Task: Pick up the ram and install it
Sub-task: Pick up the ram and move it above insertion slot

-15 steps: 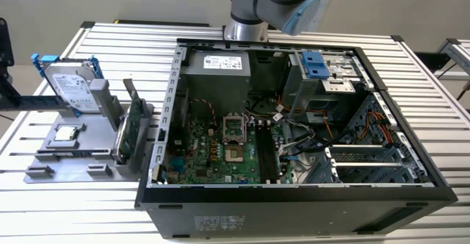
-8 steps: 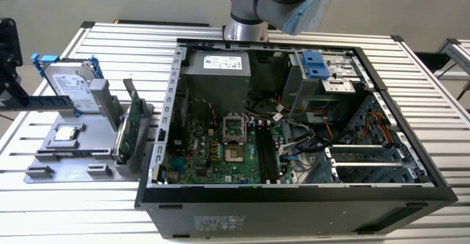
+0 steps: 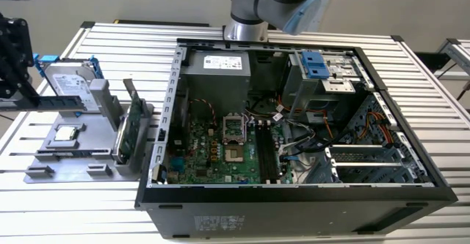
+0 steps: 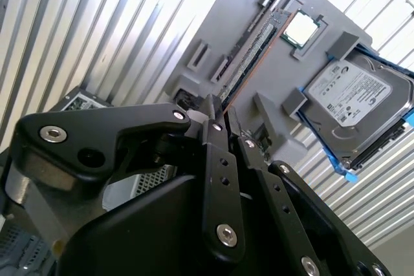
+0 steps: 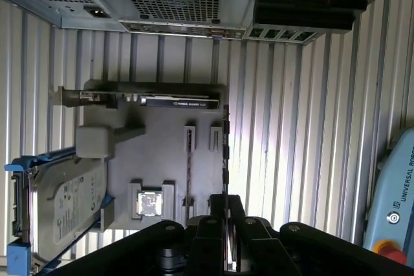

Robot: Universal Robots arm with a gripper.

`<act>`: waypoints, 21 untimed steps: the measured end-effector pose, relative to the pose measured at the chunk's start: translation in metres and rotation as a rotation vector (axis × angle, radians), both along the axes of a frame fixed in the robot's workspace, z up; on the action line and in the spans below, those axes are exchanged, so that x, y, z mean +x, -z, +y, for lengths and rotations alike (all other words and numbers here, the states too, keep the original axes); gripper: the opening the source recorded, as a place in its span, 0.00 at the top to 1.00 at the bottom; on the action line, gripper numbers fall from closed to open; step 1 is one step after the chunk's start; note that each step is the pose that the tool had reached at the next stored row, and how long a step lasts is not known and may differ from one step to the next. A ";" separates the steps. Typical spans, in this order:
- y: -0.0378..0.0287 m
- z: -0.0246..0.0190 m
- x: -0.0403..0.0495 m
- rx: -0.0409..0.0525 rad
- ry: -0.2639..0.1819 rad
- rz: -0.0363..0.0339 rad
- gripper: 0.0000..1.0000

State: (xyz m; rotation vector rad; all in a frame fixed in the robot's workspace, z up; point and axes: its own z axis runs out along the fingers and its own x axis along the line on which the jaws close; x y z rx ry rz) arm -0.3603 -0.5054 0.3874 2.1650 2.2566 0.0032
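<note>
Slatted metal table (image 3: 118, 40) under gripped ram (image 3: 59, 102)

The gripper (image 3: 28, 102) holds the ram (image 3: 63, 102) level over the grey tray (image 3: 70, 169), beside the open computer case (image 3: 294, 211)

Tray (image 3: 81, 158) on the table (image 3: 110, 34), exterior view's left of the case (image 3: 294, 211); card (image 3: 131, 128) at its case-side edge; ram (image 3: 57, 102) seemingly above it.
</note>
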 end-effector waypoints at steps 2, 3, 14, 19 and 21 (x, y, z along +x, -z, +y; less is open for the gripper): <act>0.0000 0.0000 0.0036 -0.0001 0.000 0.0000 1.00; 0.0000 0.0000 0.0054 -0.0001 0.000 0.0000 1.00; 0.0000 0.0000 0.0267 0.0000 0.000 0.0001 1.00; 0.0000 0.0000 0.0372 0.0000 0.000 0.0000 1.00; 0.0000 0.0000 0.0416 0.0000 0.000 0.0000 1.00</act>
